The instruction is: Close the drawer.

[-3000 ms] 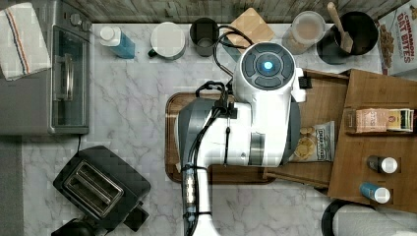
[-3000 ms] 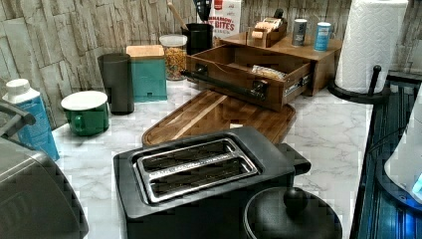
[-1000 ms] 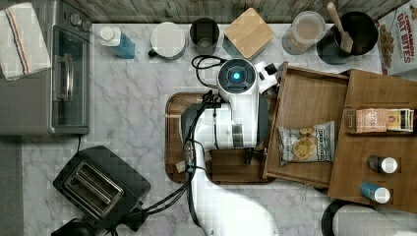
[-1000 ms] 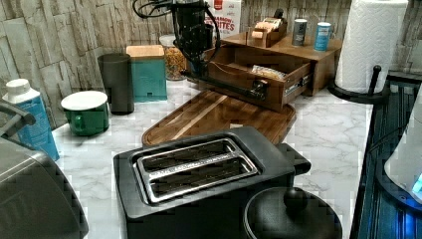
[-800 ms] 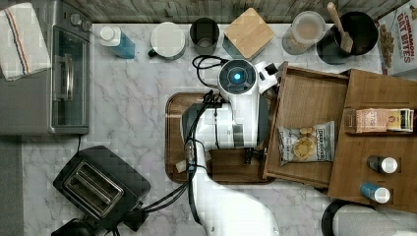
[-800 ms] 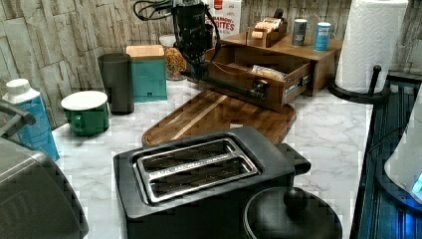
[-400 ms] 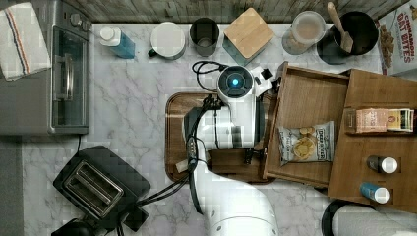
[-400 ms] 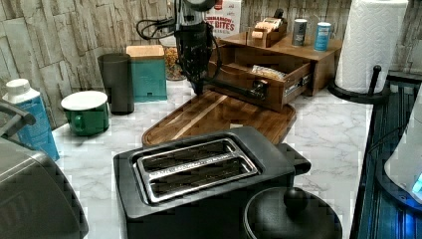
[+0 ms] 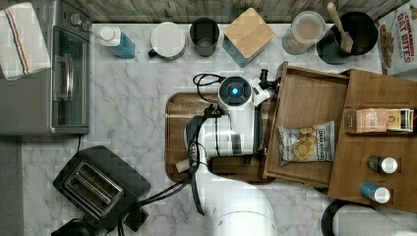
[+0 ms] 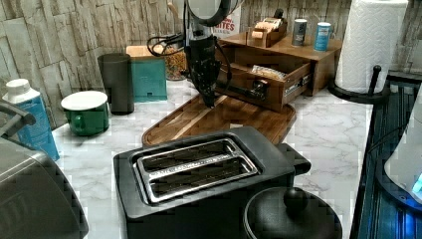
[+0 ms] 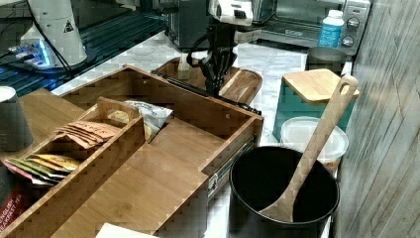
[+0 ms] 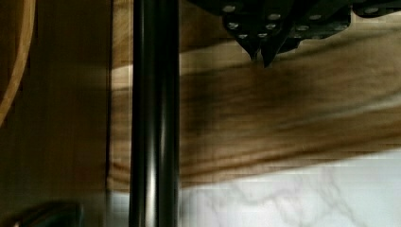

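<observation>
A: The drawer [image 9: 314, 110] in the top view stands pulled out from the cabinet top [image 9: 378, 93], toward 9 o'clock. A snack bag [image 9: 306, 142] lies inside it. The gripper [image 9: 265, 96] is hidden under the white arm, near the drawer front, above the dark tray [image 9: 177, 123].

B: And in the left view?

A: There the drawer [image 10: 261, 82] is open toward 7 o'clock, with a dark bar handle [image 10: 244, 91] on the front. The gripper [image 10: 210, 97] points down just beside this front, over the tray [image 10: 199, 119]. The fingertips look pressed together, with nothing between them.

B: What does the right view give?

A: The drawer [image 11: 193, 124] shows thin wooden walls and a flat bottom. The gripper [image 11: 216, 82] hangs behind the front wall, at about 2 o'clock from the snack bag [image 11: 148, 116].

B: And the wrist view?

A: The handle [image 12: 153, 113] runs as a black bar, and the two fingertips [image 12: 255, 47] meet, so the gripper is clenched and empty.

B: How will it handle?

A: I judge the drawer stiff, not heavy, and sliding on rails. No grasp is needed; a flat push on the front panel near its middle, beside the handle, should move it straight. A push near a corner could jam it.
</observation>
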